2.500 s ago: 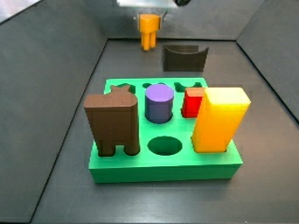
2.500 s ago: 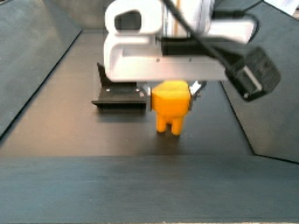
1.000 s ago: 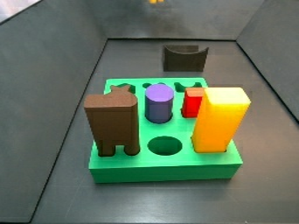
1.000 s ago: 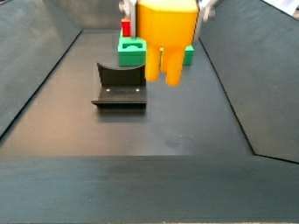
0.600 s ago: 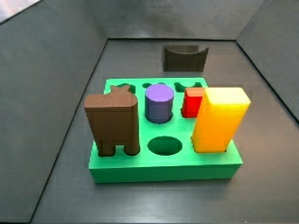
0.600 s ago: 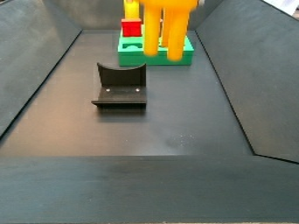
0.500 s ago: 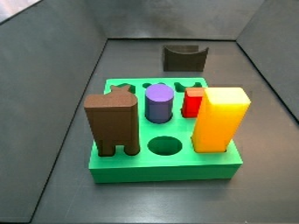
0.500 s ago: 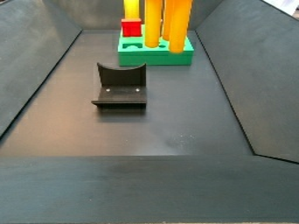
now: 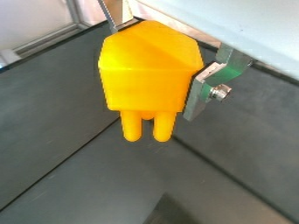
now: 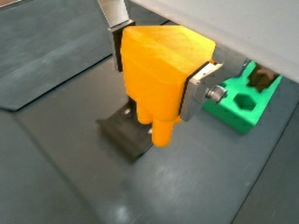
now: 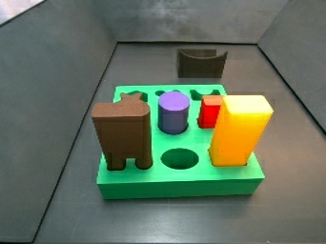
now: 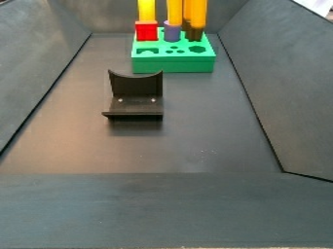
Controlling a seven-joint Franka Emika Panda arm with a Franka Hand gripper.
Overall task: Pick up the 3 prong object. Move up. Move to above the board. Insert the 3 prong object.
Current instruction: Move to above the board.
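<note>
The gripper (image 9: 149,74) is clamping the 3 prong object (image 9: 142,74) between its silver fingers (image 9: 205,87), prongs hanging down, well clear of the counter (image 9: 70,157). Pickup and lift look done. In a wrist view the board (image 10: 244,96) is lying off toward 3 o'clock, so the gripper is probably not above it yet. Travel and insertion remain. The fixture (image 12: 132,95) is standing apart.

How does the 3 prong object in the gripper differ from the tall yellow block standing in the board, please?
The 3 prong object hangs clamped in the gripper with its prongs free; the tall yellow block sits seated in the board. The first has a flat top and legs; the second is a plain rectangular slab. Both are glossy yellow-orange plastic.
</note>
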